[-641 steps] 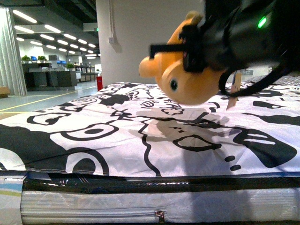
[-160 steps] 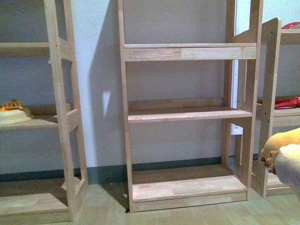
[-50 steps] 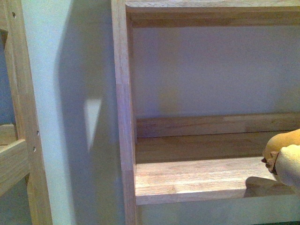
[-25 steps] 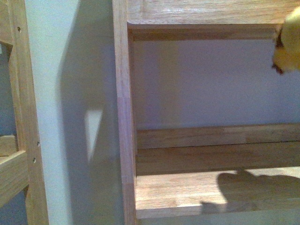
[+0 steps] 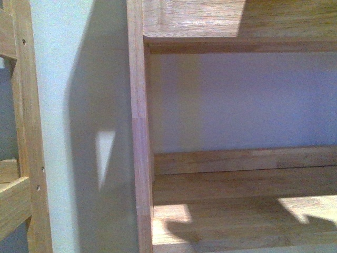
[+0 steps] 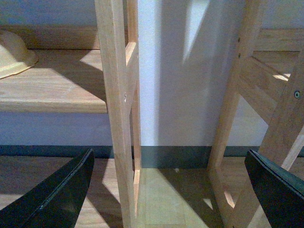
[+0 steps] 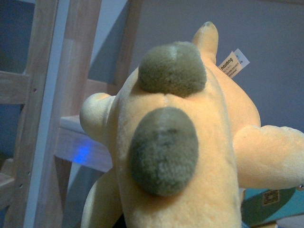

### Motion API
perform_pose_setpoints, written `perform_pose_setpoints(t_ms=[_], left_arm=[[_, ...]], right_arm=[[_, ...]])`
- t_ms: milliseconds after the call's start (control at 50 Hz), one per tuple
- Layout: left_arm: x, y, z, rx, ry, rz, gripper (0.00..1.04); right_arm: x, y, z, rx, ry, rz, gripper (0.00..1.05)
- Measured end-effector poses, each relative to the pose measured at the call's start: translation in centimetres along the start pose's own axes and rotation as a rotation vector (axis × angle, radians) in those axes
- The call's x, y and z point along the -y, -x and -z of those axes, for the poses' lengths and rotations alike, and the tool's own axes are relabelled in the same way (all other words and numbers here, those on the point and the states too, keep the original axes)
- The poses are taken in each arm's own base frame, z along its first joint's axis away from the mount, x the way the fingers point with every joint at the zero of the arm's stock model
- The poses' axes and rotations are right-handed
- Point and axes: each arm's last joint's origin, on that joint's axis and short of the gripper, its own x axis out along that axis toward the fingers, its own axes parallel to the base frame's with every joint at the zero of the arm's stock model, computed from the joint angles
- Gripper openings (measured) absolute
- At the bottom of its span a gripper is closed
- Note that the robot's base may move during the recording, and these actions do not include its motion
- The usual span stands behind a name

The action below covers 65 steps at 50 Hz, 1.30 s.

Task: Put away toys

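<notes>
Plush toy (image 7: 190, 142) has gone up out of my front view, so upper shelf (image 5: 189, 18) looks like the drop spot. Right tool seemingly grips it; left tool (image 6: 161, 190) wide, empty.

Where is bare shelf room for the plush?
In the front view the shelf board is bare from its upright post to the frame's edge. In the left wrist view a cream hat takes one end of the second shelf; the rest, up to the wooden upright, is bare.
</notes>
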Motion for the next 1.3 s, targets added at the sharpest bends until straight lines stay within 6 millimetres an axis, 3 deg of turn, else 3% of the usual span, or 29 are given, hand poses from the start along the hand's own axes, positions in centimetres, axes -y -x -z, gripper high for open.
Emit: perform_pose_setpoints(t_ms=[240,380,580,999,1299], left_arm=[[0.0,0.0,0.0,0.000,0.000,0.000,0.98],[0.0,0.0,0.0,0.000,0.000,0.000,0.98],[0.0,0.0,0.0,0.000,0.000,0.000,0.98],[0.0,0.0,0.0,0.000,0.000,0.000,0.98],[0.0,0.0,0.0,0.000,0.000,0.000,0.98]], right_arm=[[1.2,-2.8,-3.5,0.070,0.039,0.002,0.07],[1.9,-5.6,-5.4,0.140,0.043,0.008,0.07],[2.2,-9.8,-6.5,0.163,-0.018,0.000,0.07],[1.8,-18.9,-4.9,0.115,-0.257,-0.018,0.07],[1.8,-26.0,-0.2,-0.047,-0.488,-0.011,0.07]])
